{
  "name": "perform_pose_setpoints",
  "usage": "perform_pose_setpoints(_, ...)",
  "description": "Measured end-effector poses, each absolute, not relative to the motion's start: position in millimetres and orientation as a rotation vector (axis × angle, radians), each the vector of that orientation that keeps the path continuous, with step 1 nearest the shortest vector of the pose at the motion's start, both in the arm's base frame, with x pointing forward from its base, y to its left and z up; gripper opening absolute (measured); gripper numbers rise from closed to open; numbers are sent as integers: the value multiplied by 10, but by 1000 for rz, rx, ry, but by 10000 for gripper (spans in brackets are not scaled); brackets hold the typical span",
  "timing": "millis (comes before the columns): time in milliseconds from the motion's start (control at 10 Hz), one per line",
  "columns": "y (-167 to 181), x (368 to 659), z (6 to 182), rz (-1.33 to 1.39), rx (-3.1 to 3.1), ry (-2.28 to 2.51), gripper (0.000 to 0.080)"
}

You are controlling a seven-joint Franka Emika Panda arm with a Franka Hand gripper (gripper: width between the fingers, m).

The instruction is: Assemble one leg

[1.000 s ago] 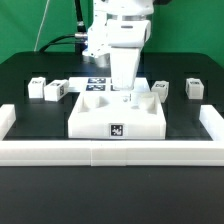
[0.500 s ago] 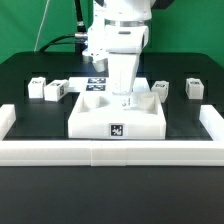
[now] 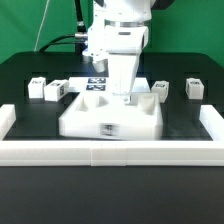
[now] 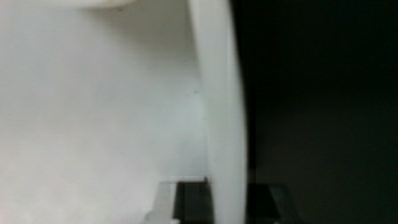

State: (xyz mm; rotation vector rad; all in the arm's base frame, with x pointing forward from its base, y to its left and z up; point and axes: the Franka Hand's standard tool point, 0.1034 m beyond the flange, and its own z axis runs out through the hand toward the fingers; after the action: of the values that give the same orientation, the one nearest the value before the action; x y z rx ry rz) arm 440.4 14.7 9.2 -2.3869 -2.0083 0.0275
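The large white tabletop (image 3: 100, 122) lies in the middle of the black table and looks motion-blurred. My gripper (image 3: 128, 96) is down on its rear right part. In the wrist view the tabletop (image 4: 107, 110) fills most of the picture. My gripper (image 4: 233, 205) has its two dark fingers (image 4: 192, 205) on either side of the tabletop's thin edge, shut on it. Two legs (image 3: 37, 88) (image 3: 57, 91) lie at the exterior view's left. Two more legs (image 3: 160, 90) (image 3: 195, 87) lie at its right. All are loose on the table.
A low white wall (image 3: 110, 153) runs along the table's front, with short side pieces at the left (image 3: 6, 120) and right (image 3: 212, 120). The marker board (image 3: 97, 83) lies behind the tabletop, partly hidden by the arm.
The tabletop has shifted toward the exterior view's left and is now blurred. The gripper stays low at its rear right. The four legs have not moved.
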Motion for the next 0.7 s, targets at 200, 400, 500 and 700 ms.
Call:
perform_pose_setpoints(200,146,4404,92,27,-2387,-2008,59)
perform_pose_setpoints(400,146,4404,92,27,-2387,-2008,59)
perform_pose_setpoints(500,146,4404,92,27,-2387,-2008,59)
perform_pose_setpoints(700,147,4405,92,27,-2387,-2008,60)
